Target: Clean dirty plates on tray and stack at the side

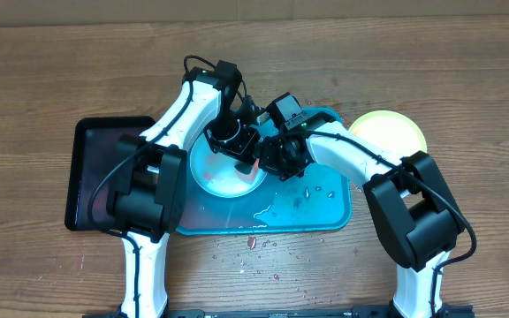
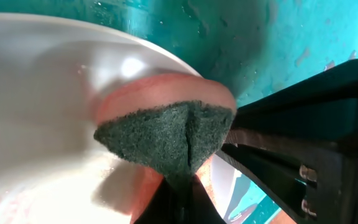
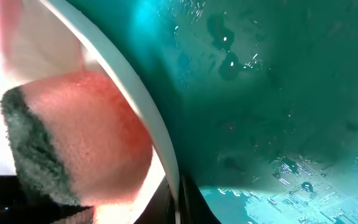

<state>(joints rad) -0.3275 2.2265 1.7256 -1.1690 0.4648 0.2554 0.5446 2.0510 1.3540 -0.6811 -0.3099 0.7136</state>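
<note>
On the table (image 1: 467, 53), the teal tray (image 1: 325, 212) lies at centre, with a black tray (image 1: 91, 177) at its 9 o'clock and a yellow-green plate (image 1: 387, 132) at its 2 o'clock. A white plate (image 1: 208, 177) sits on the teal tray's left half. The right pincer (image 3: 179, 200) pinches its rim, and the left pincer (image 2: 179, 194) clamps a sponge (image 2: 160, 137) onto it.

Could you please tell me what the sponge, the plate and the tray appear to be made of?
The sponge looks like soft, porous pink foam backed by a dark green fibrous scouring pad. The plate seems to be plastic: smooth, glossy, with a bright highlight. The tray is probably moulded teal plastic, shiny and beaded with water.
</note>
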